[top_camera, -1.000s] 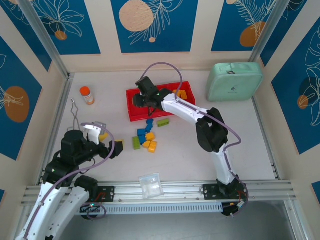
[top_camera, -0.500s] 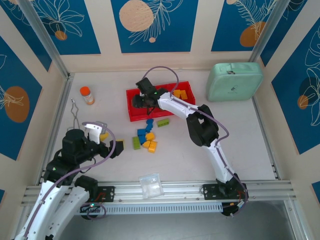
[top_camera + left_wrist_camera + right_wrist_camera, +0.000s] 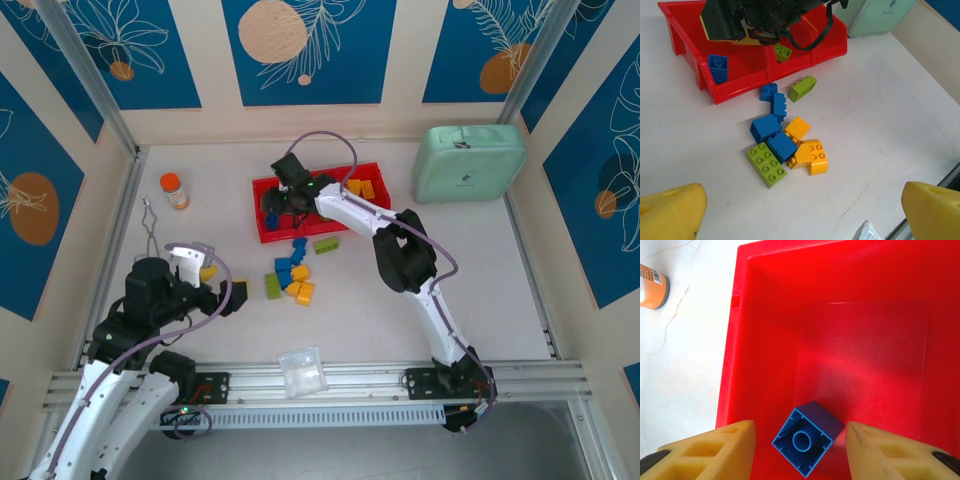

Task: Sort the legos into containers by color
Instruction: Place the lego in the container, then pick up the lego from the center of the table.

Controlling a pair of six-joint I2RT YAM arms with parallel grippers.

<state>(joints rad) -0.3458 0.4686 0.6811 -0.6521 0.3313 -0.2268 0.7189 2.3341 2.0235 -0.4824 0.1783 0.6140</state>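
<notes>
Left wrist view: left fingers [image 3: 670, 212] are hanging spread wide over the worktop [image 3: 900, 115], gripping nothing. Loose legos [image 3: 785, 147] are lying in a pile just in front of the tray [image 3: 740, 87]. Right fingers [image 3: 715, 445] are hovering in its left compartment, spread either side of a blue lego [image 3: 805, 439], not touching it. A green lego [image 3: 782, 51] is sitting in the middle compartment.
</notes>
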